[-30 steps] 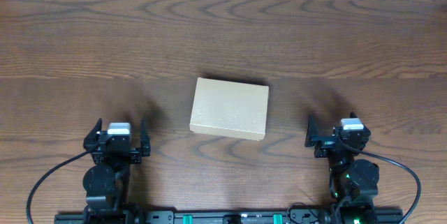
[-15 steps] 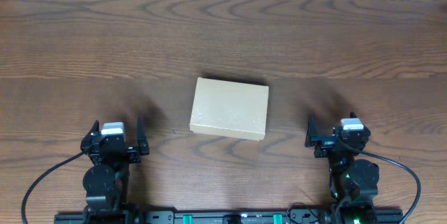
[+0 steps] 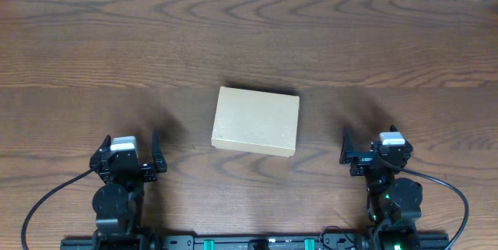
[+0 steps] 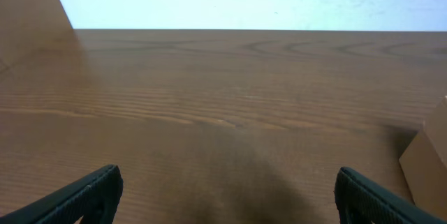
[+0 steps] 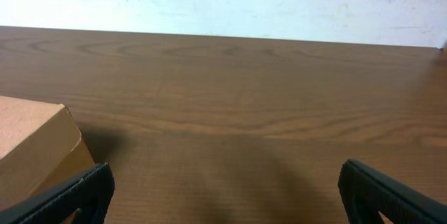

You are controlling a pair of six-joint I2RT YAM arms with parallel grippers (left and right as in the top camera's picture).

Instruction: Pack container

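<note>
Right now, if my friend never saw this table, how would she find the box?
Start with the big brown wooden table. In the overhead view, look at its middle, about halfway between the left gripper and the right gripper. The box lies there flat with its lid shut: a plain tan cardboard rectangle, the only pale thing on the dark wood, touching neither gripper.
</note>
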